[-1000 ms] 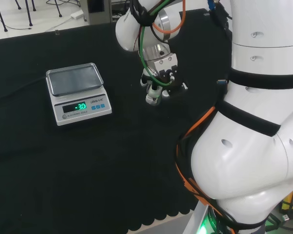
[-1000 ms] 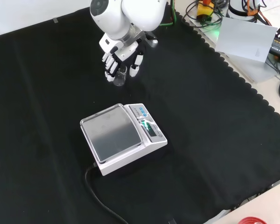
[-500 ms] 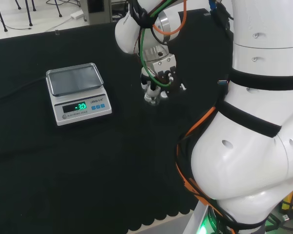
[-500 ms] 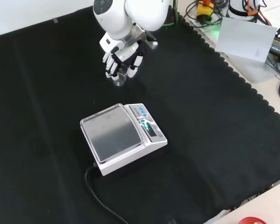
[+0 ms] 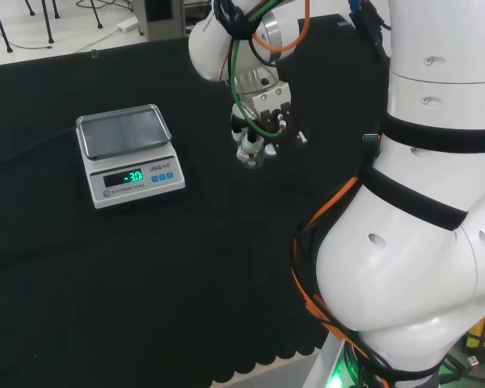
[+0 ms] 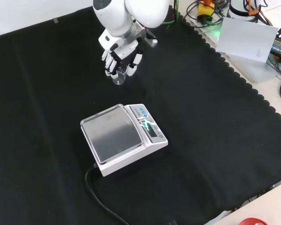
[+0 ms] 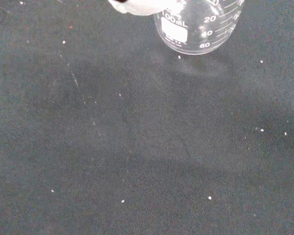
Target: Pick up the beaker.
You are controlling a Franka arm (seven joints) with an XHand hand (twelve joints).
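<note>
The small clear glass beaker [image 6: 118,75] with printed graduations sits between the curled fingers of the black and white hand [image 6: 117,52], in the upper middle of the front view. In the head view the hand [image 5: 261,123] points down with the beaker [image 5: 250,153] at its fingertips, to the right of the scale. The wrist view has the beaker's [image 7: 198,27] base close up, slightly above the black cloth, with a soft shadow beneath it and a blurred white part of the hand [image 7: 137,6] beside it. I see nothing inside the beaker.
A grey digital scale [image 6: 122,138] with a lit green display stands on the cloth nearer the front-view camera than the hand; its black cable [image 6: 99,199] runs off toward the bottom edge. In the head view the scale [image 5: 129,153] is left of the hand. Cables and equipment [image 6: 253,33] lie beyond the cloth's scalloped right edge.
The hand with the beaker has drifted upward in both views, a little away from the cloth. The scale has not moved.
</note>
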